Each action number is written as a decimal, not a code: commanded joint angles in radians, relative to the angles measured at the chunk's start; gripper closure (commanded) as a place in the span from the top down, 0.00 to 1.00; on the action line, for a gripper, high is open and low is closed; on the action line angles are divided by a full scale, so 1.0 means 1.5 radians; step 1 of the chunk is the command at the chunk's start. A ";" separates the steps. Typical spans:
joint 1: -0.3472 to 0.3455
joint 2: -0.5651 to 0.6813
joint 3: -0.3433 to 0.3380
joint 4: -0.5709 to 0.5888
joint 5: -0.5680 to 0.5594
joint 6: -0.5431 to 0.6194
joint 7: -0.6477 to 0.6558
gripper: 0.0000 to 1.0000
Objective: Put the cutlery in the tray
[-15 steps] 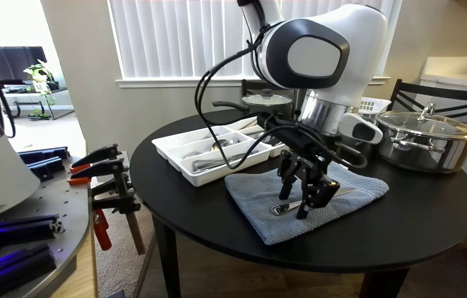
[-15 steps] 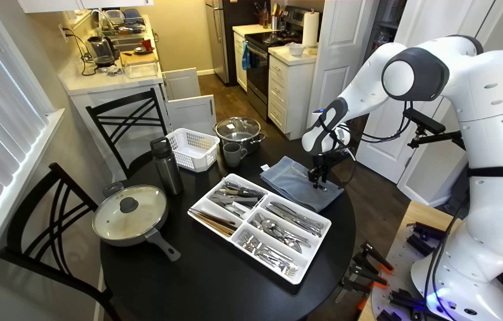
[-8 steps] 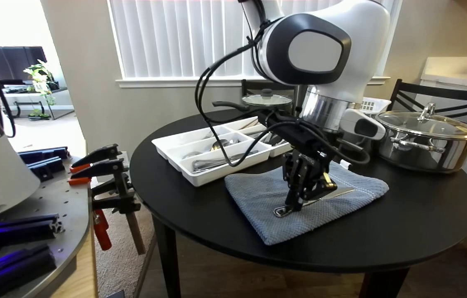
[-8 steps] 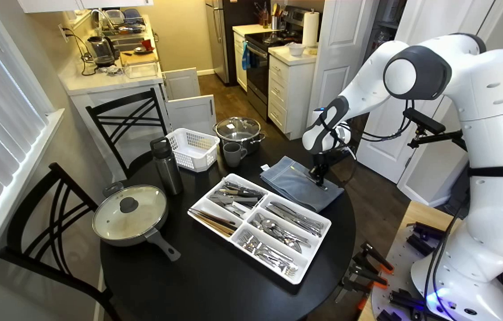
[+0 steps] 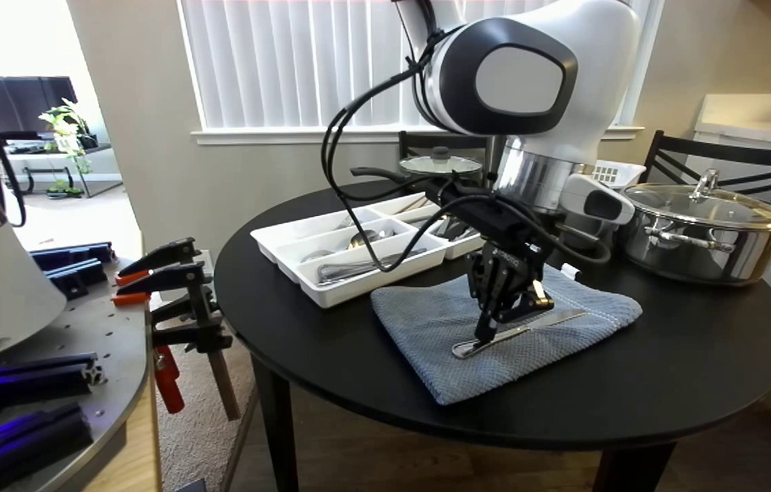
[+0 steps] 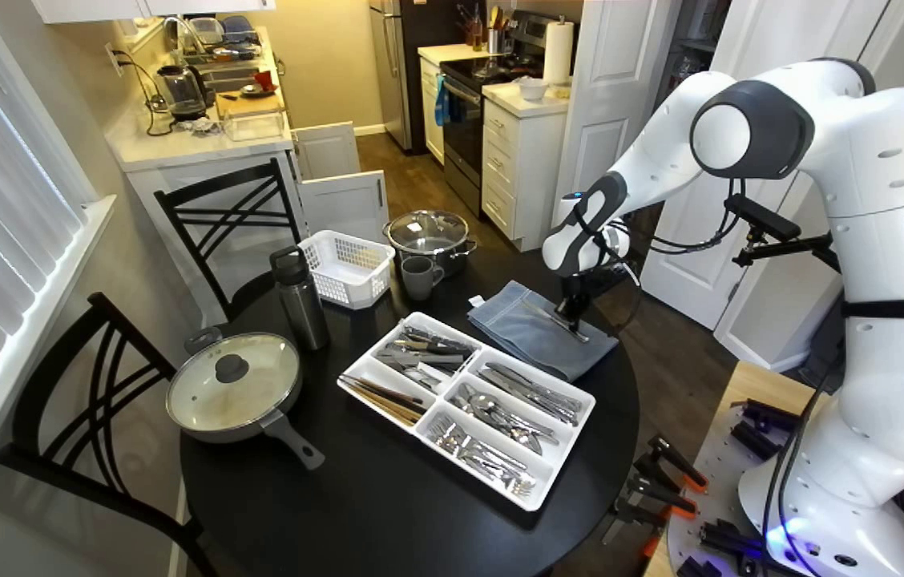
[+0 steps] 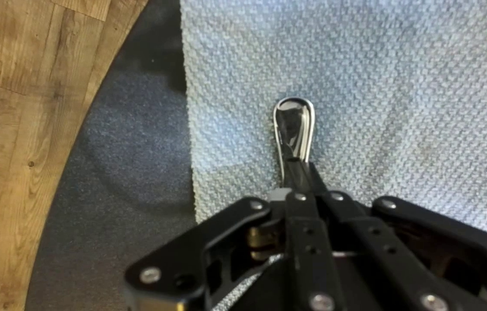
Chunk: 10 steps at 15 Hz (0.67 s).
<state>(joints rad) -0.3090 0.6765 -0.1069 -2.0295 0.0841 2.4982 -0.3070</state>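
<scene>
A silver table knife (image 7: 294, 125), a piece of the cutlery, lies flat on a folded blue towel; its blade (image 5: 563, 317) points away from the table's front edge. My gripper (image 5: 484, 336) is shut, its tips together directly over the handle. In the wrist view the black fingertips (image 7: 297, 172) cover the middle of that handle, whose edge shows past them, and nothing is seen between them. Whether the tips touch the metal I cannot tell. The white divided tray (image 5: 351, 287) stands beside the towel, holding knives (image 6: 532, 393), spoons (image 6: 492, 413) and forks (image 6: 480, 457) in separate compartments.
The blue towel (image 5: 426, 321) lies near the edge of the round black table (image 5: 666, 369). Behind stand a steel pot (image 5: 693, 246), a grey mug (image 6: 418, 276), a white slotted basket (image 6: 348, 276), a bottle (image 6: 304, 304) and a lidded pan (image 6: 260, 377).
The jaws have gone from wide apart around the handle to shut. The gripper has stayed at about the same height, while the knife, shifted a little, stays on the towel.
</scene>
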 commanded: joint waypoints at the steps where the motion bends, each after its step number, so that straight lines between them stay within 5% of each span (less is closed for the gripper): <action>1: 0.005 -0.021 -0.005 -0.024 -0.021 -0.006 0.016 0.28; 8: 0.001 -0.010 -0.001 -0.021 -0.017 0.000 0.012 0.71; 9: 0.002 -0.006 -0.002 -0.019 -0.018 -0.001 0.014 0.39; 10: 0.001 -0.003 -0.001 -0.018 -0.017 -0.001 0.013 0.30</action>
<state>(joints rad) -0.3091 0.6795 -0.1069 -2.0337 0.0822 2.4982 -0.3070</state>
